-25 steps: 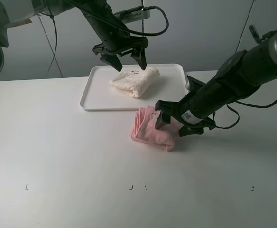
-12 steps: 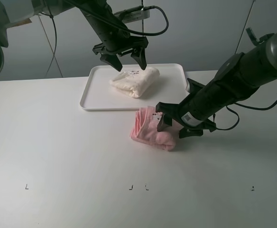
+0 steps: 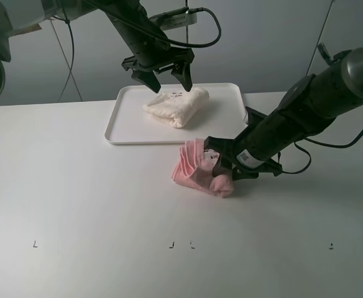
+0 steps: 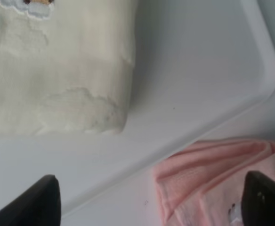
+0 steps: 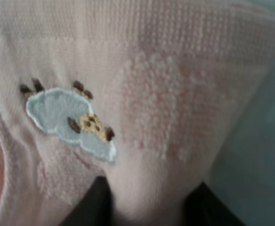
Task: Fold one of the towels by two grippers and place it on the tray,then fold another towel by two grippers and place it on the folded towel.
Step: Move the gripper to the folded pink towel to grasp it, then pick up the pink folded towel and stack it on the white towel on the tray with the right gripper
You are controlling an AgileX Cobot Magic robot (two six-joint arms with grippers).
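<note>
Right jaws pinching pink towel (image 3: 197, 169), left jaws wide

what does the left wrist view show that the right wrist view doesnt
Only the left wrist view shows the folded cream towel lying on the white tray, the tray's rounded rim, and the left gripper with its jaws wide open and empty. Only the right wrist view shows the right gripper with its jaws pinching a fold of cloth, plus a small blue and yellow embroidered patch up close. Both show the pink towel, which lies off the tray.
</note>
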